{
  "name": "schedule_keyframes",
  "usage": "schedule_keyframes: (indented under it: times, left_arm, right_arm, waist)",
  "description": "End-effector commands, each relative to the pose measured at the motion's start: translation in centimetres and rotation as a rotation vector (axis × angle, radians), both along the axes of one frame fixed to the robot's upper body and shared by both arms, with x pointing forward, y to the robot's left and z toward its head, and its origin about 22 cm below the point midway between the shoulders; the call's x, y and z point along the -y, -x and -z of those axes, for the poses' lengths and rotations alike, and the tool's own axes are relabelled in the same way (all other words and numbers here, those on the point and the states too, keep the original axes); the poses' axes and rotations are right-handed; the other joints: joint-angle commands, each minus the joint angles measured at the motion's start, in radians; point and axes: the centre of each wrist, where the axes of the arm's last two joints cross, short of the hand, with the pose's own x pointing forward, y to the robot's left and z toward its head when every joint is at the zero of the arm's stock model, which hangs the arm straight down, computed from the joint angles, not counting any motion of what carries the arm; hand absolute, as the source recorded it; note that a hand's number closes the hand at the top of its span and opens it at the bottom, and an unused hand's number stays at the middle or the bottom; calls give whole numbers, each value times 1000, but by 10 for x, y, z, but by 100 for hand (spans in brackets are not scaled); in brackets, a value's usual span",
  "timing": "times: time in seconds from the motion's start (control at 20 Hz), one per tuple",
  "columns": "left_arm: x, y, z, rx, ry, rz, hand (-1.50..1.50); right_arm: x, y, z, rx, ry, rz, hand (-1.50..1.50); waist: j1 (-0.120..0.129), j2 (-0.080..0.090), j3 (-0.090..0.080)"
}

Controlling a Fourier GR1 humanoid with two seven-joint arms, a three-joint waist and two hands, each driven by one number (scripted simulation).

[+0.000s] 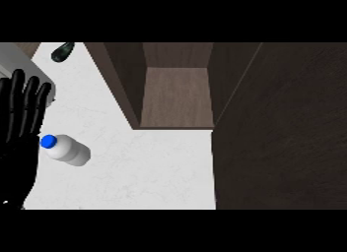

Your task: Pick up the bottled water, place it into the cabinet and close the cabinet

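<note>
White plastic bottle with blue cap [67, 150] on pale bench [155, 167]; left hand [15, 128] beside it, fingers [31, 93] straight, released; risk: knuckles tip bottle away from dark wooden cabinet [173, 93].

You see a white bottle [69, 151] with a bright blue cap [49, 141] on a white counter [147, 172] faintly mottled with grey. Your left hand [13, 128] is plain black. The cabinet [176, 88] is dark brown with woodgrain, its inner shelf a lighter brown. A dark green object [62, 51] lies at the far edge.
</note>
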Motion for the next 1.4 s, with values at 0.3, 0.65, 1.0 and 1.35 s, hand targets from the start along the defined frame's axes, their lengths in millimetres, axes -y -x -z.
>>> schedule_keyframes:
  times: [0.3,0.65,1.0,1.35]
  left_arm:
    - [-8,-3,45,-323,282,-202,-150]
    - [2,29,35,-395,404,-246,-150]
    - [9,68,46,-405,402,-278,-150]
    - [-15,65,51,-407,398,-291,-150]
  right_arm:
    - [-15,27,20,-180,-201,-148,-150]
    - [-7,55,28,-289,-276,-211,-150]
    - [-11,85,24,-285,-297,-214,-150]
    - [-3,88,21,-296,-288,-216,-150]
  waist:
    - [21,29,33]
    - [11,8,36]
    - [11,8,36]
    - [11,10,36]
